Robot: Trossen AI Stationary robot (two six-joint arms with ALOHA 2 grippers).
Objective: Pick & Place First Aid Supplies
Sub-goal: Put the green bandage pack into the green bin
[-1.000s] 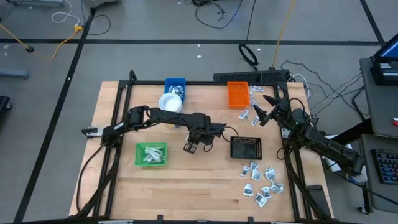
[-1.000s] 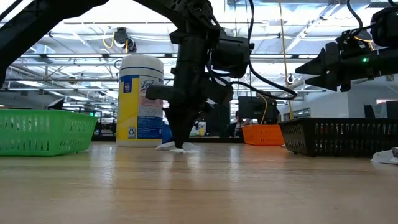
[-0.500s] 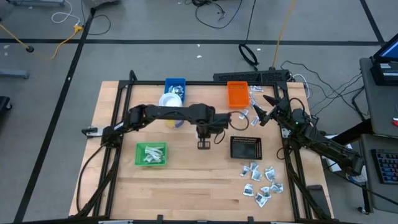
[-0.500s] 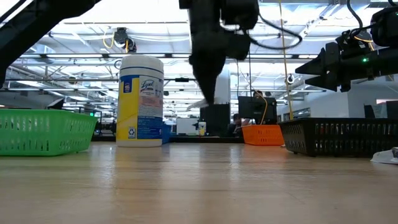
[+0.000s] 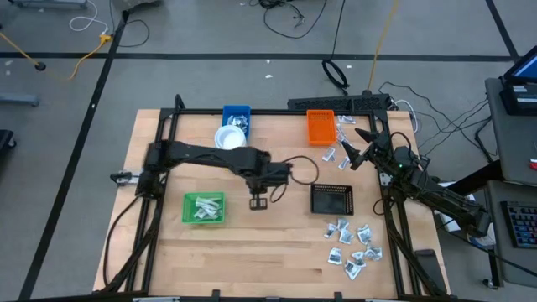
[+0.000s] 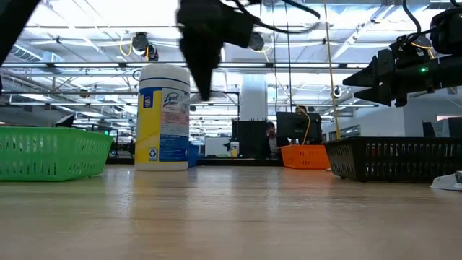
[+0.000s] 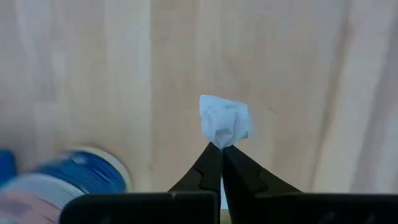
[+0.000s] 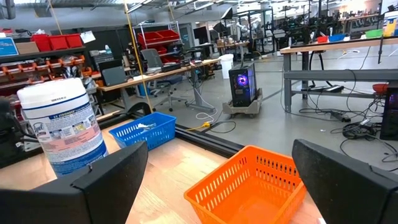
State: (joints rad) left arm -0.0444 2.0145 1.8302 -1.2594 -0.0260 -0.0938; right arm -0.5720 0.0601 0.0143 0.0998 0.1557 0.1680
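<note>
From above, the left gripper [image 5: 258,202] is hanging over bare wood between the green tray [image 5: 204,208] and the black tray [image 5: 333,199]; the right gripper [image 5: 356,147] is waiting near the orange tray [image 5: 320,127], with loose packets [image 5: 353,247] lying well apart on the table [image 5: 252,252].

At table height, the left arm [image 6: 204,43] is hovering clear of the wood beside the tub [image 6: 163,117].

The left wrist camera is showing the fingers [image 7: 210,167] pressed together, pinching a small white packet [image 7: 224,121] at their tips, above the wood.

The right wrist camera is showing its fingers [image 8: 109,180] spread wide, holding nothing.
</note>
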